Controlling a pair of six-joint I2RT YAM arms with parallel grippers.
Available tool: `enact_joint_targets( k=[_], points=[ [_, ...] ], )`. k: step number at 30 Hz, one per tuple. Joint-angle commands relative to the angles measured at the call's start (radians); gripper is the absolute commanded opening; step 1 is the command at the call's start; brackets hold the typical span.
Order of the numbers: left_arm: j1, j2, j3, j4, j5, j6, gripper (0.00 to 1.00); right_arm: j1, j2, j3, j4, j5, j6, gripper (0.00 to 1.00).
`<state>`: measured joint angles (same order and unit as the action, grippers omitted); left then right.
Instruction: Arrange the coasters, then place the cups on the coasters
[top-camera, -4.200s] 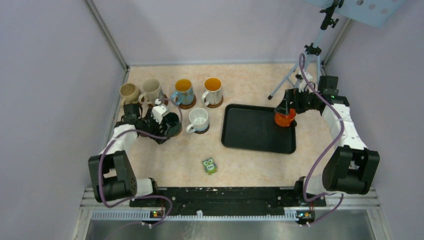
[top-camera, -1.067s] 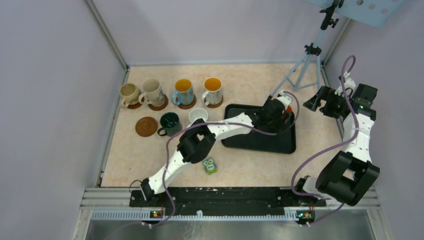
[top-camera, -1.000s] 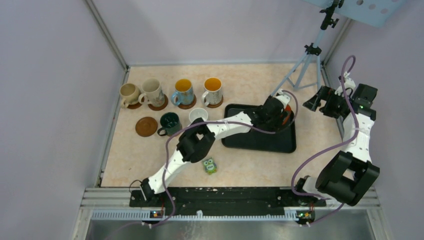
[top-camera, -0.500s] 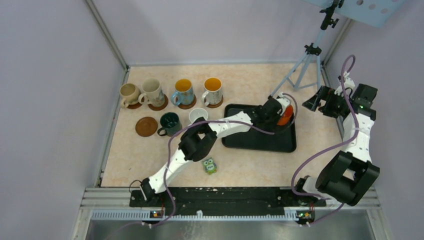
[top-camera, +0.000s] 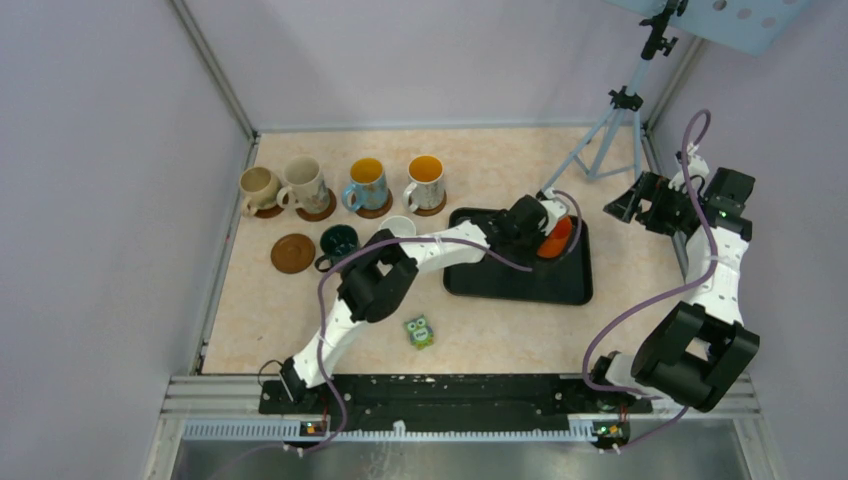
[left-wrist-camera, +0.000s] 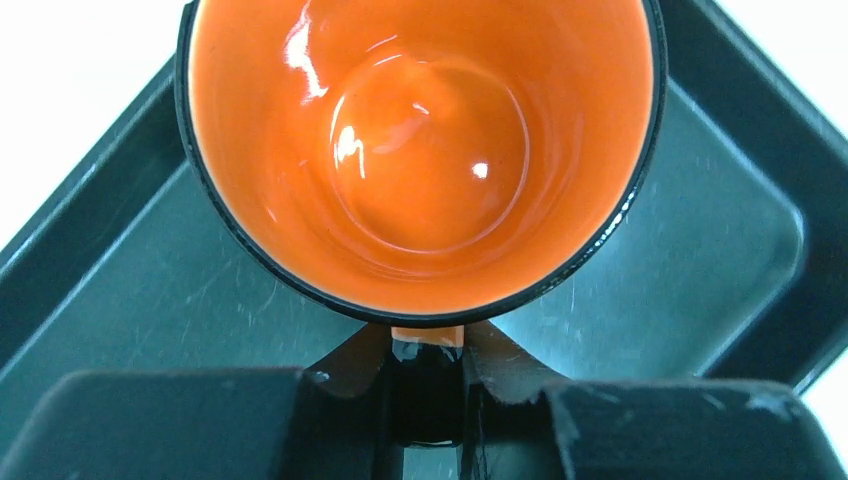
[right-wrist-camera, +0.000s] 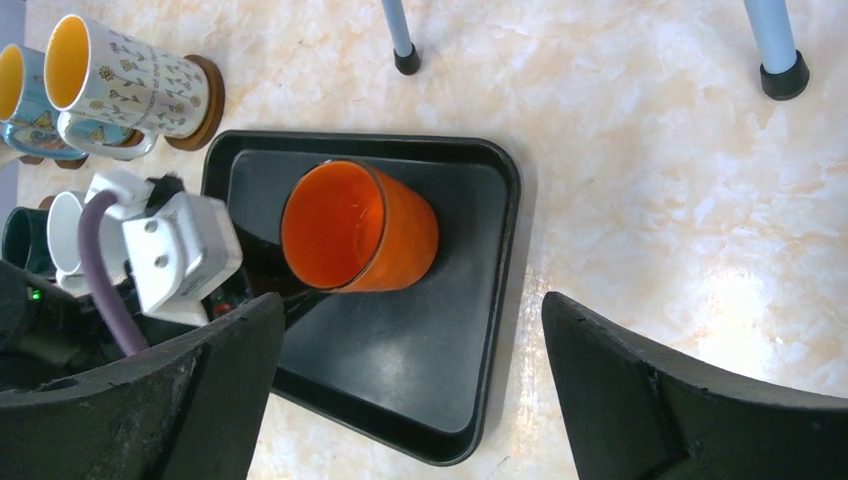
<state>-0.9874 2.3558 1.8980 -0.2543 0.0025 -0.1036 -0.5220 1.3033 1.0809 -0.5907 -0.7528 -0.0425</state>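
My left gripper (left-wrist-camera: 425, 345) is shut on the handle of the small orange cup (left-wrist-camera: 420, 150). It holds the cup (top-camera: 553, 238) upright over the black tray (top-camera: 500, 282), mouth toward the wrist camera. My right gripper (top-camera: 625, 205) hangs open by the right wall, and the orange cup (right-wrist-camera: 360, 227) shows between its spread fingers. Four cups stand on coasters at the back left: beige (top-camera: 258, 187), cream (top-camera: 303, 181), blue-handled (top-camera: 367, 183) and white with an orange inside (top-camera: 425, 181). A dark green cup (top-camera: 338, 243) and a white cup (top-camera: 398, 226) sit in front. One bare coaster (top-camera: 293, 253) lies left of them.
A small green owl figure (top-camera: 419, 331) stands near the front middle. Tripod legs (top-camera: 600, 140) rest on the table behind the tray. The left arm stretches across the table over the white cup. Walls enclose the left, back and right sides.
The left gripper has shut on the orange cup's handle and drawn the cup slightly left over the tray. The right arm has pulled back toward the right wall.
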Motion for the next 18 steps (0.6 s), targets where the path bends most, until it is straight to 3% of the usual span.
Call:
enact_joint_targets(
  k=[1,11,18],
  points=[
    [0.003,-0.198,-0.094,0.124,0.048,0.073,0.00,-0.009,-0.004,0.015,0.026,-0.027,-0.016,0.98],
    [0.012,-0.439,-0.286,0.162,0.041,0.180,0.00,-0.010,-0.010,-0.006,0.039,-0.073,-0.022,0.98],
    [0.127,-0.610,-0.276,0.013,0.160,0.186,0.00,-0.002,-0.008,-0.031,0.043,-0.118,-0.041,0.98]
  ],
)
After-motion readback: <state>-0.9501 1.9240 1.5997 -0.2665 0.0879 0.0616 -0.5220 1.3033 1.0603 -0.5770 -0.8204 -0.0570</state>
